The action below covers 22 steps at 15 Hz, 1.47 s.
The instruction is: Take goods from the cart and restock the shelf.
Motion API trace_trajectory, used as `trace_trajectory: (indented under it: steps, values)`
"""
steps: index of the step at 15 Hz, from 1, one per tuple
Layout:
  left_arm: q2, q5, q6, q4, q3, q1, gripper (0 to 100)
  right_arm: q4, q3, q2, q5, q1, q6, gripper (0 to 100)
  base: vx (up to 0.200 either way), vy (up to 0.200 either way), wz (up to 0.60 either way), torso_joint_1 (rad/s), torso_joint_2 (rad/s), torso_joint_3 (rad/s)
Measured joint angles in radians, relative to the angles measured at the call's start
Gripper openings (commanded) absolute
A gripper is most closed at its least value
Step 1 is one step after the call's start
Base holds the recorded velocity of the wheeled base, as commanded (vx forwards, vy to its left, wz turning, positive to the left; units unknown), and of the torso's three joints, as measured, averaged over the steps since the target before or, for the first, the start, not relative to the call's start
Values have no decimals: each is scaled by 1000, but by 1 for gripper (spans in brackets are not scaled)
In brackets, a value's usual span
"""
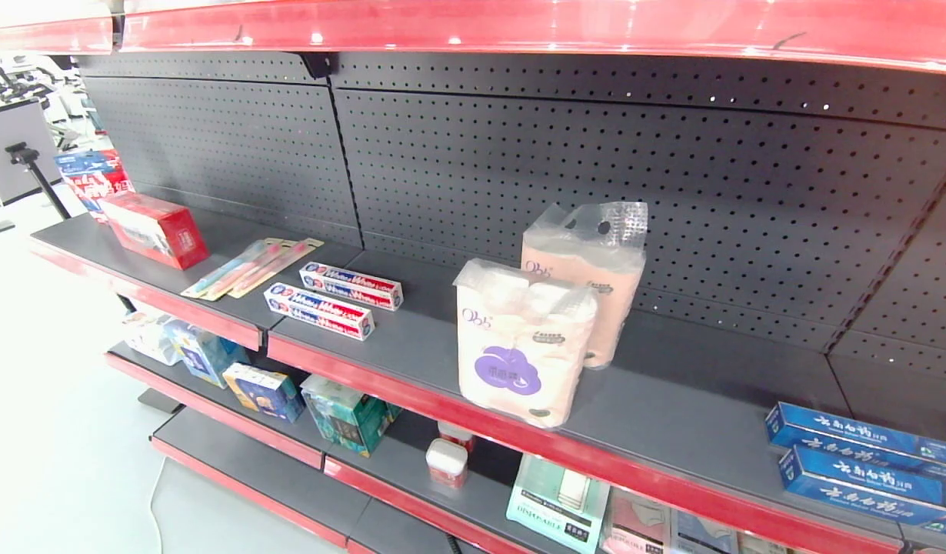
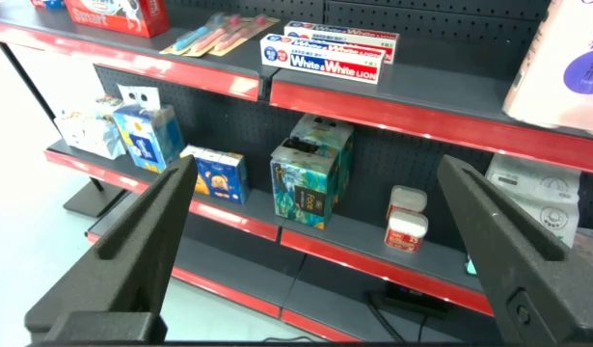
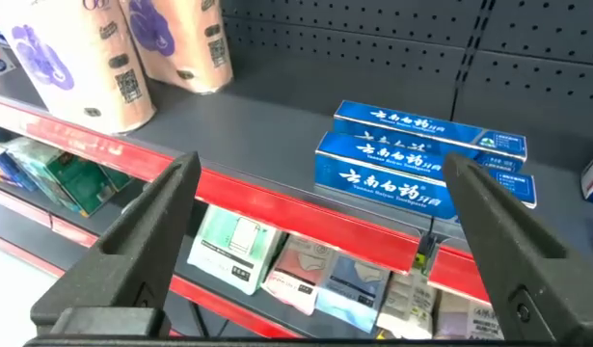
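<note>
A dark shelf (image 1: pixel 696 408) with a red front edge runs across the head view. On it stand two packs of tissue rolls (image 1: pixel 523 350), one behind the other. Two white toothpaste boxes (image 1: pixel 319 309) lie to their left and two blue toothpaste boxes (image 1: pixel 865 454) to their right. My left gripper (image 2: pixel 315 241) is open and empty, facing the lower shelves below the white toothpaste boxes (image 2: pixel 325 60). My right gripper (image 3: pixel 320 246) is open and empty, in front of the shelf edge near the blue toothpaste boxes (image 3: pixel 412 169) and the tissue packs (image 3: pixel 79 63).
A red box (image 1: pixel 156 229) and toothbrush packs (image 1: pixel 250 265) lie at the shelf's left end. Lower shelves hold a teal box (image 2: pixel 313 178), blue boxes (image 2: pixel 147 135), small red-and-white jars (image 2: pixel 407 220) and flat packets (image 3: pixel 240 251). A black pegboard (image 1: pixel 596 177) backs the shelf.
</note>
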Motion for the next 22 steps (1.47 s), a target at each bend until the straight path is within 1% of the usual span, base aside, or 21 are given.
trace_trajectory:
  steps: [1, 16, 22]
  values:
    - [0, 0, 0, 0, 0, 0, 100, 0, 0, 0, 0, 0, 0, 100, 0, 0, 0, 0, 0, 0]
    - [2, 1, -1, 0, 0, 0, 100, 1, 0, 0, 0, 0, -2, 100, 0, 0, -600, 4, 1, 1]
    - [1, -2, 0, 0, 0, -1, 100, 0, 0, 0, 1, 0, 0, 100, 0, 0, 0, 0, 0, 0]
